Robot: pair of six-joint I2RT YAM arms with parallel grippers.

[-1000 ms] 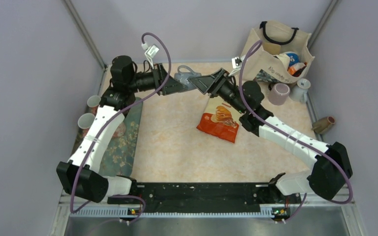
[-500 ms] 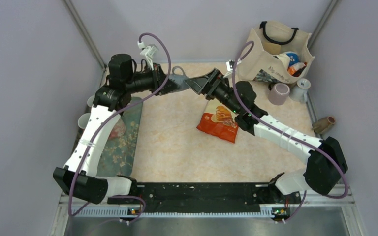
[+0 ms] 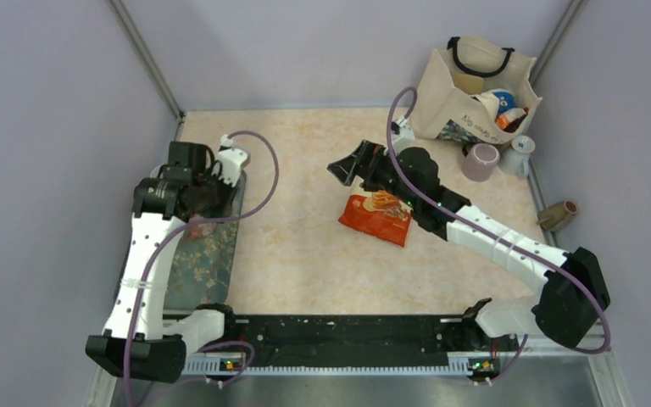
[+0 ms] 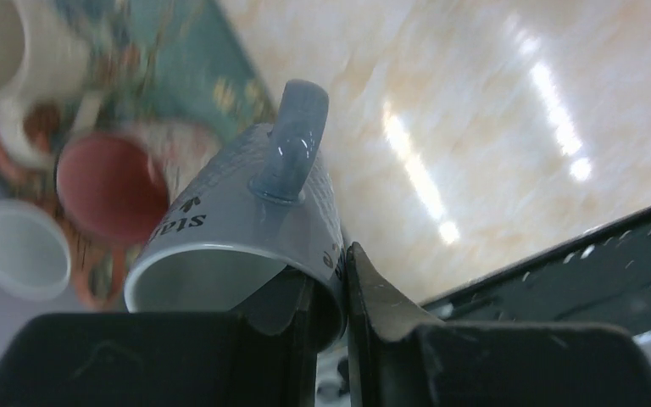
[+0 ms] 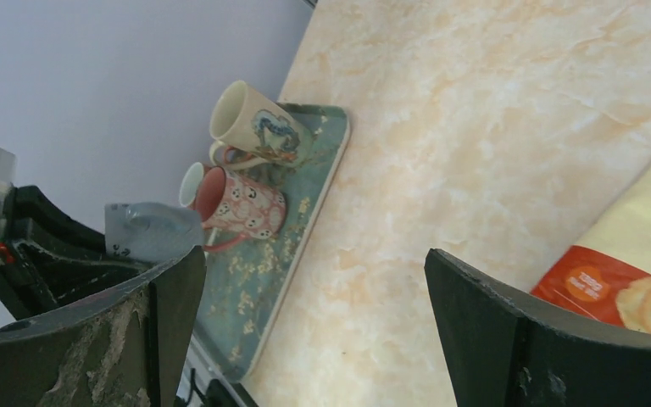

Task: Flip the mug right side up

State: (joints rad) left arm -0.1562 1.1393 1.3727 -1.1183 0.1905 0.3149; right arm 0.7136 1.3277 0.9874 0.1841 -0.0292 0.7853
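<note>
Fig. Mug (image 4: pixel 246 212) pinched at rim wall by left gripper (image 4: pixel 329 280), one jaw inside, one outside; held tilted over tray (image 5: pixel 305 254). Right gripper (image 5: pixel 314 254) wide, empty. Mug likely rigid, glazed, slick, breakable (rim pinch may pivot); handle (image 4: pixel 292 140) looks surer hold.

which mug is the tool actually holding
The grey mug with dark lettering: the left tool pinches its rim. The pink mug and the cream mug sit untouched on the teal tray.
</note>
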